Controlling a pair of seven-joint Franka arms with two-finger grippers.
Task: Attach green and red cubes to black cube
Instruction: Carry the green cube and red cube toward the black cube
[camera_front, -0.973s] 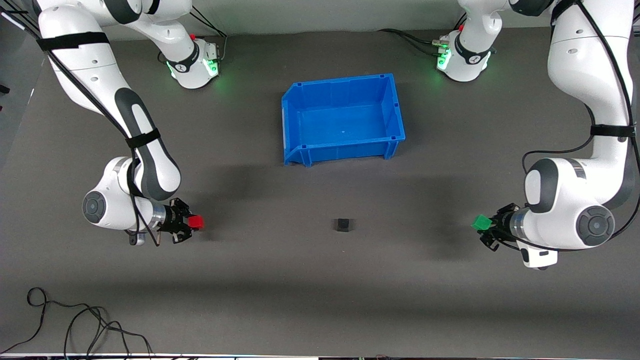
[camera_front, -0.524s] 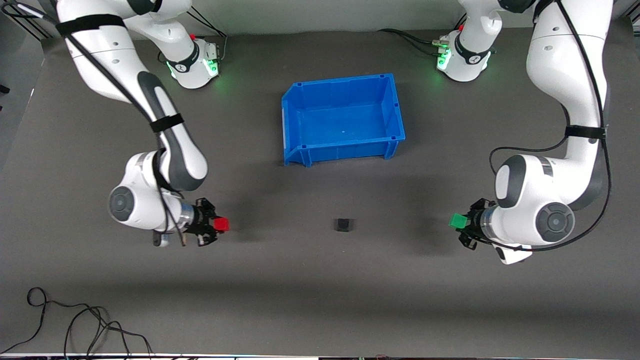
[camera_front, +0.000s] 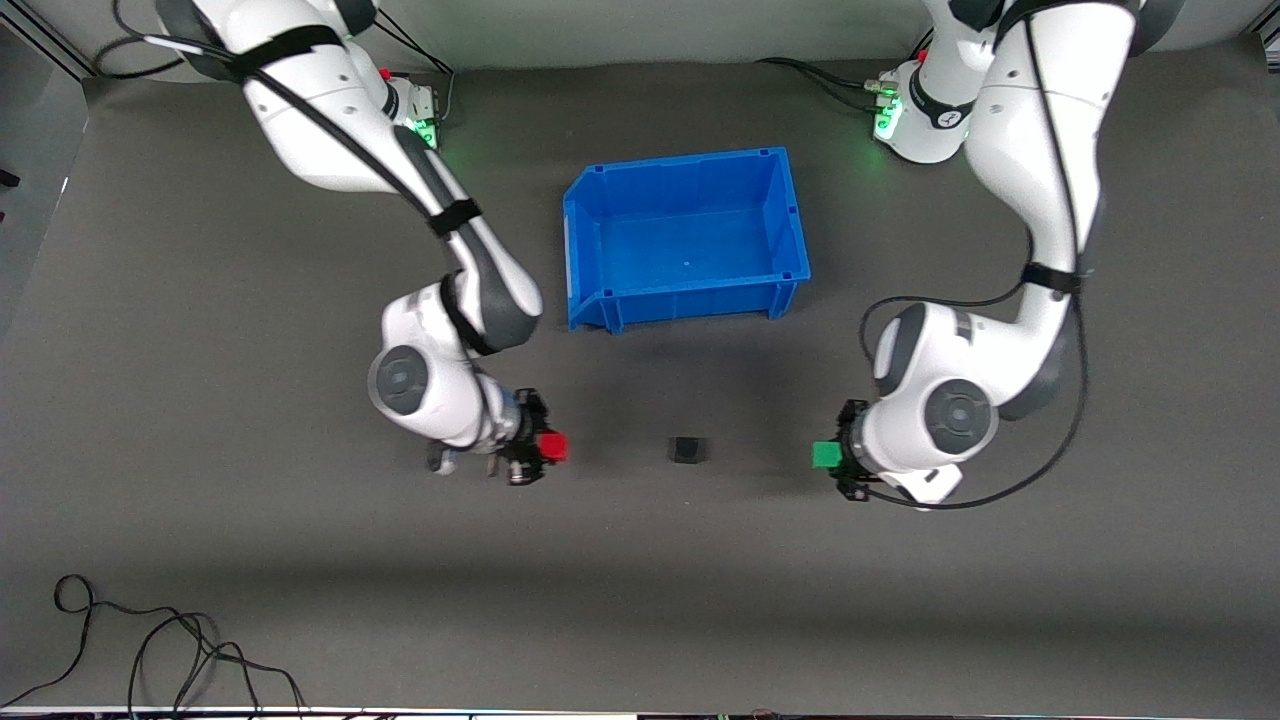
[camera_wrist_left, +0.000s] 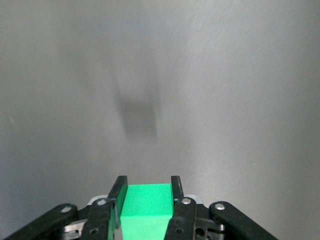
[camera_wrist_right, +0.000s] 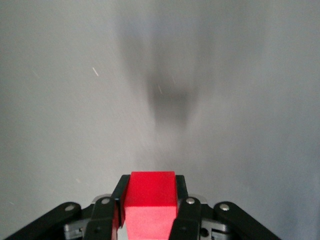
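The black cube (camera_front: 686, 450) sits on the grey mat, nearer to the front camera than the blue bin. My right gripper (camera_front: 545, 448) is shut on the red cube (camera_front: 553, 447), low over the mat toward the right arm's end from the black cube. My left gripper (camera_front: 832, 456) is shut on the green cube (camera_front: 826, 455), low over the mat toward the left arm's end. The left wrist view shows the green cube (camera_wrist_left: 146, 205) between its fingers; the right wrist view shows the red cube (camera_wrist_right: 150, 202). Each wrist view shows a blurred dark patch on the mat ahead.
An empty blue bin (camera_front: 584, 210) stands at the middle of the table between the two bases. A black cable (camera_front: 150, 650) lies coiled at the near corner toward the right arm's end.
Both arms have swung inward toward the black cube, each carrying its cube. The black cube and the bin have not moved.
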